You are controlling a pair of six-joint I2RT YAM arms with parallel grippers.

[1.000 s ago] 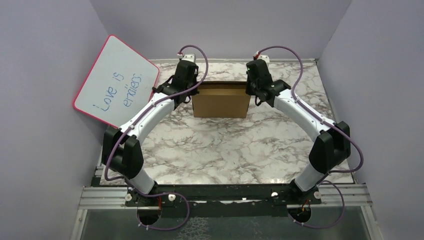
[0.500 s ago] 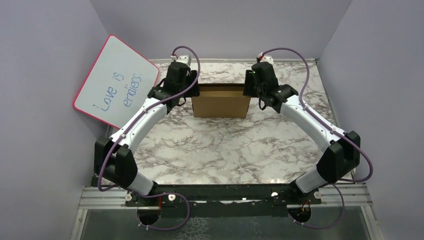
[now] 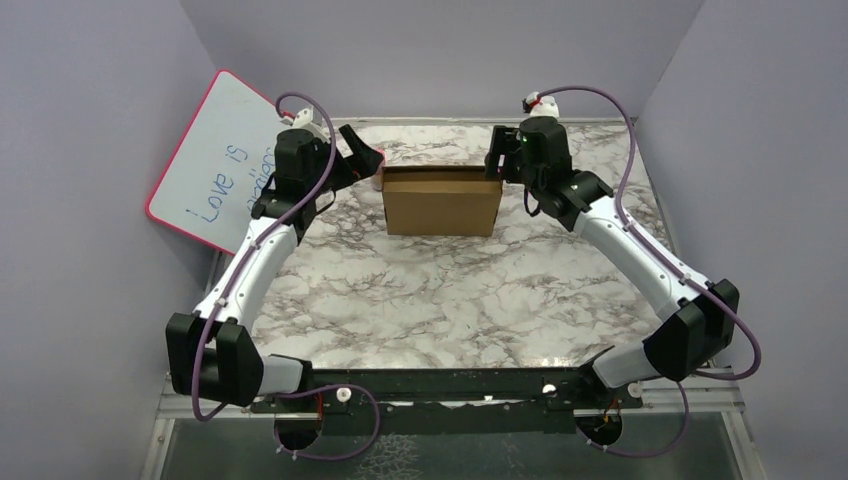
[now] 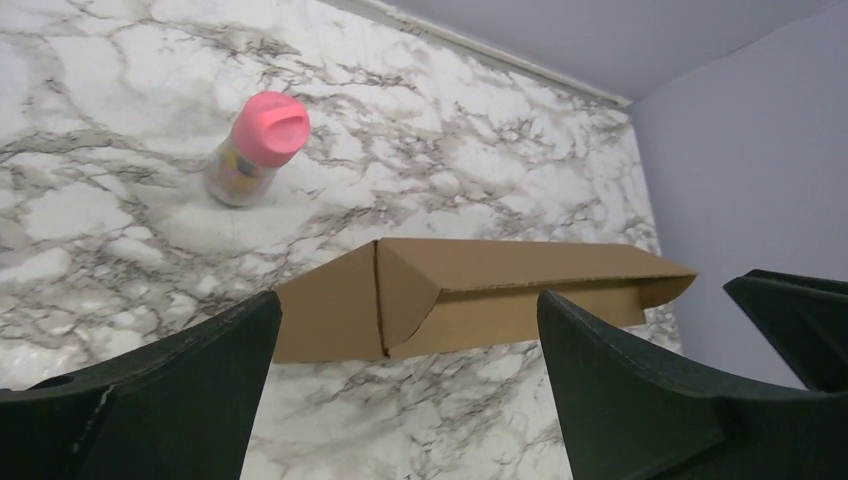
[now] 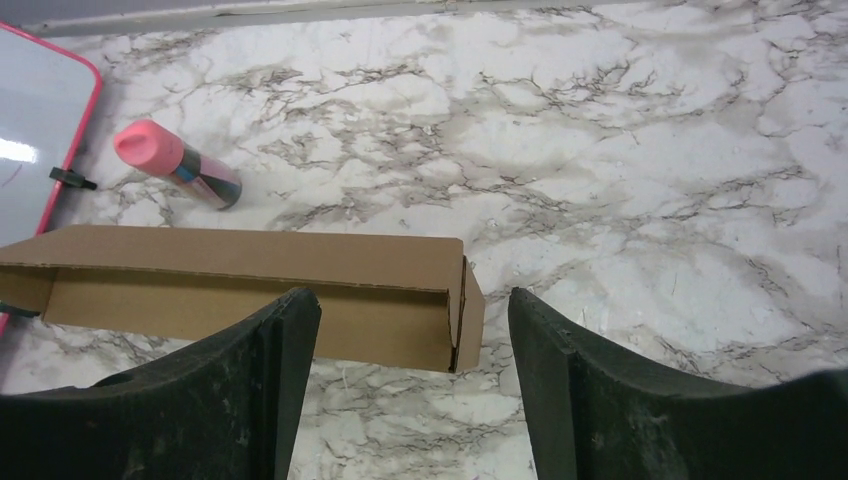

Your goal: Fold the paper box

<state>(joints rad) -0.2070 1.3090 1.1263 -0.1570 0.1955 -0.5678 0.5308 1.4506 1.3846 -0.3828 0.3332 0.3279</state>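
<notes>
The paper box is brown cardboard, folded into a shallow rectangular shape and lying flat at the far middle of the table. My left gripper hovers off its left end, apart from it, open and holding nothing. In the left wrist view the paper box lies beyond the spread left gripper. My right gripper sits by the box's far right corner, open and empty. In the right wrist view the right gripper frames the right end of the paper box without touching it.
A pink-framed whiteboard leans on the left wall, close to my left arm. A pink-capped bottle stands on the marble by the box's left end, and shows near the whiteboard in the right wrist view. Purple walls enclose the table.
Both grippers opened and pulled away from the box's ends. The left arm swung out to the left toward the whiteboard; the right one backed off slightly. The box stayed put.
</notes>
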